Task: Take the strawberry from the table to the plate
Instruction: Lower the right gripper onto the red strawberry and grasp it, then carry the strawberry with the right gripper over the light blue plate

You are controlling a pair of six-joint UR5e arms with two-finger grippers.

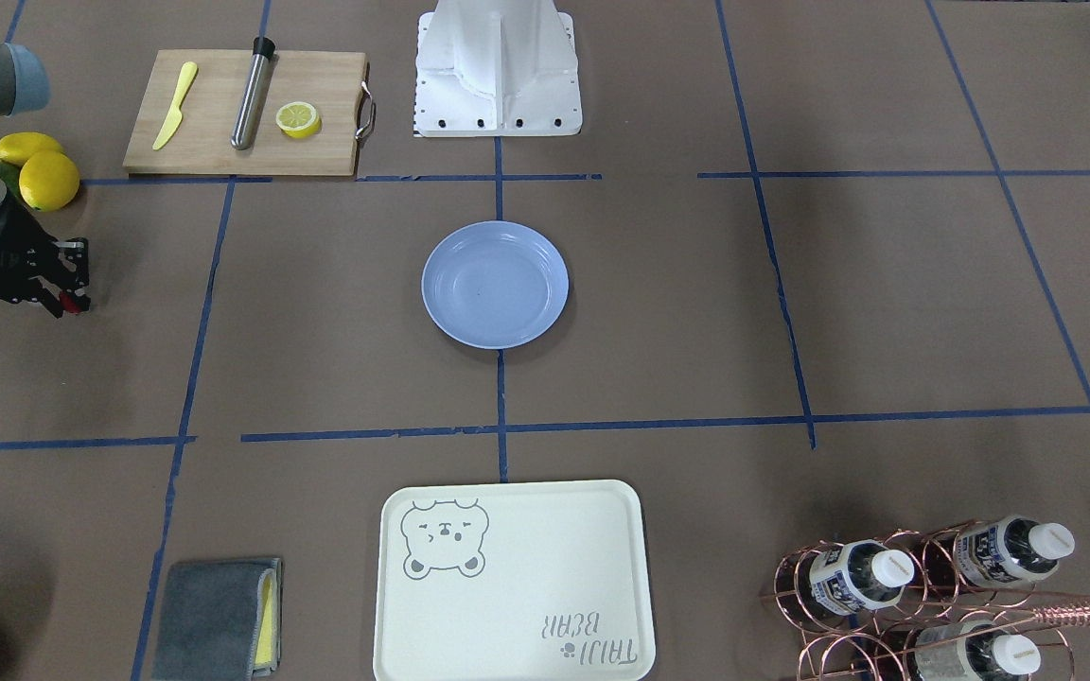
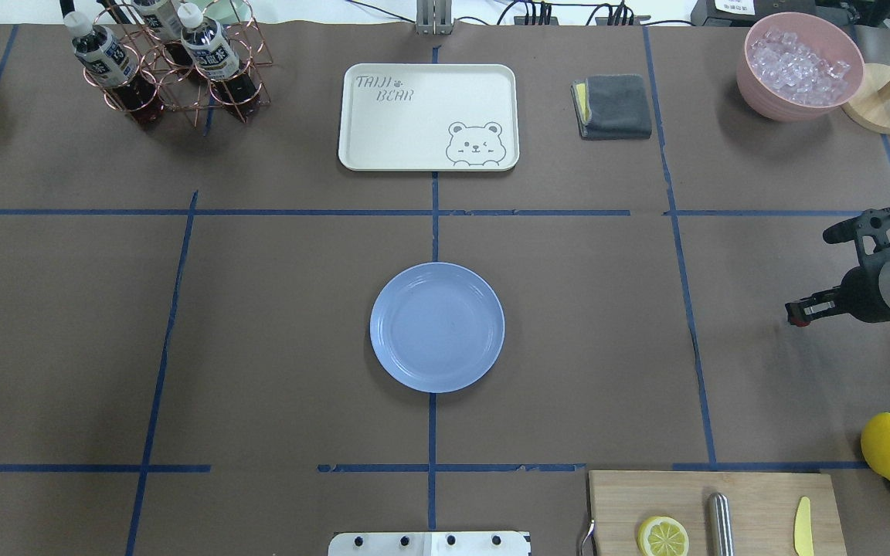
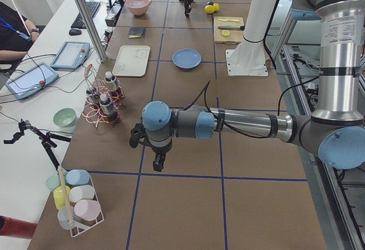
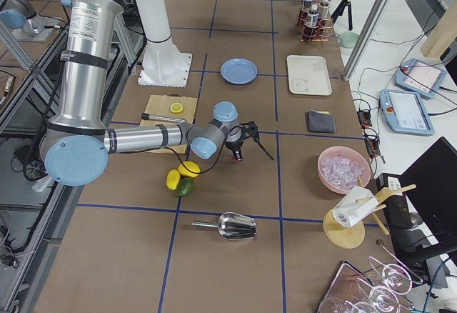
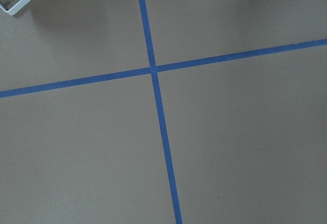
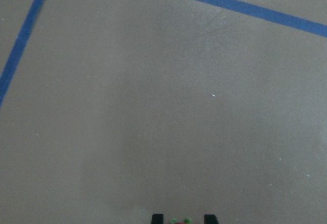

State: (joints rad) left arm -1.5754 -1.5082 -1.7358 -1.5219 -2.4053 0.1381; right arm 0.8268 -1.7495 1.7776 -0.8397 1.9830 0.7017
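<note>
The light blue plate [image 1: 495, 284] [image 2: 437, 327] lies bare at the middle of the brown-paper table [image 1: 318, 312]. My right gripper [image 1: 72, 301] [image 2: 796, 313] hangs above the table, far to the robot's right of the plate, shut on the strawberry [image 1: 78, 305]. In the right wrist view a red and green bit of strawberry [image 6: 180, 221] shows between two black fingertips [image 6: 157, 218]. My left gripper [image 3: 158, 163] hovers over bare table past the bottle rack. It shows only in the exterior left view, so I cannot tell whether it is open or shut.
A cutting board [image 1: 242, 112] holds a lemon half [image 1: 299, 119], a yellow knife and a metal rod. Whole lemons [image 1: 45, 178] lie beside the right arm. A bear-printed tray [image 1: 512, 579], a grey cloth [image 1: 216, 615], a bottle rack [image 1: 923, 591] and an ice bowl [image 2: 799, 66] line the far side.
</note>
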